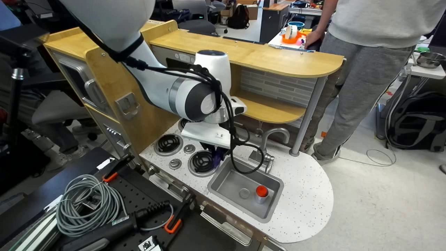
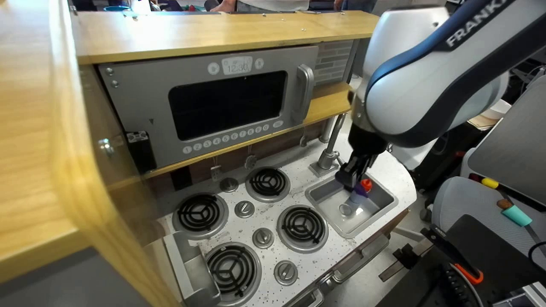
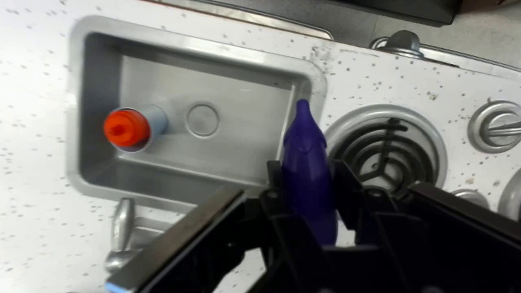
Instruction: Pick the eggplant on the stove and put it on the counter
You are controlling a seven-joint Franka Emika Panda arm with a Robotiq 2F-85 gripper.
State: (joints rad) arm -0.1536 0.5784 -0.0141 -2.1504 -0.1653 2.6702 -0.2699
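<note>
The dark purple eggplant [image 3: 304, 162] is between the two black fingers of my gripper [image 3: 307, 175] in the wrist view, its narrow tip pointing away from the palm. Both fingers press on its sides. It is lifted clear of the stove [image 2: 239, 228], near the border between a burner ring [image 3: 384, 162] and the sink. In the exterior views the eggplant is a small purple patch [image 1: 217, 156] [image 2: 361, 190], partly hidden by the gripper [image 2: 353, 175]. The white speckled counter [image 1: 308, 198] with its rounded end lies beyond the sink; it also shows in the wrist view [image 3: 34, 162].
A grey sink basin [image 1: 228, 204] holds a cup with a red object [image 1: 261, 190]. A metal faucet [image 1: 275, 131] rises behind it. A grey post [image 1: 310, 113] supports wooden shelves [image 1: 275, 108] over the back. A microwave [image 2: 230, 104] stands behind the stove.
</note>
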